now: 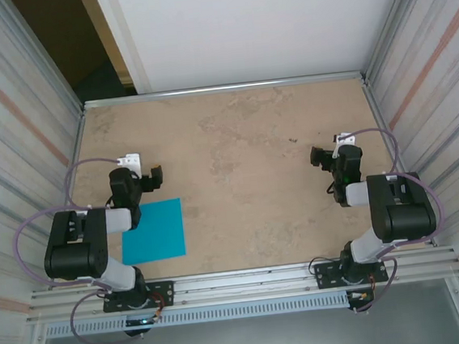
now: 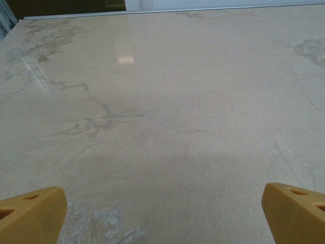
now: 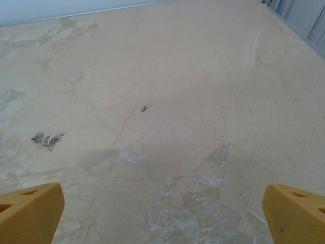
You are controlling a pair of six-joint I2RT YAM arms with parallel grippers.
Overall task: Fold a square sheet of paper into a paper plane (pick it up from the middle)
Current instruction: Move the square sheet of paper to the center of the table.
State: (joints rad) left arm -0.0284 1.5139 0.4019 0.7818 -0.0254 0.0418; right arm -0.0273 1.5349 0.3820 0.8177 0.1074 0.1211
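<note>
The square sheet of paper (image 1: 155, 230) lies flat at about 6 o'clock from the left gripper (image 1: 157, 177) (one edge seemingly tucked under that arm (image 1: 78, 247)). The right gripper (image 1: 317, 157) sits well apart, the sheet at its 8 o'clock; both pairs of jaws gape wide, holding nothing.

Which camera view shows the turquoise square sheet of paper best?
The top external view: the square sheet of paper lies flat on the tabletop at the near left. Its outline is visible except one corner, which is under the left arm. Both wrist cameras point at beige tabletop farther out.
</note>
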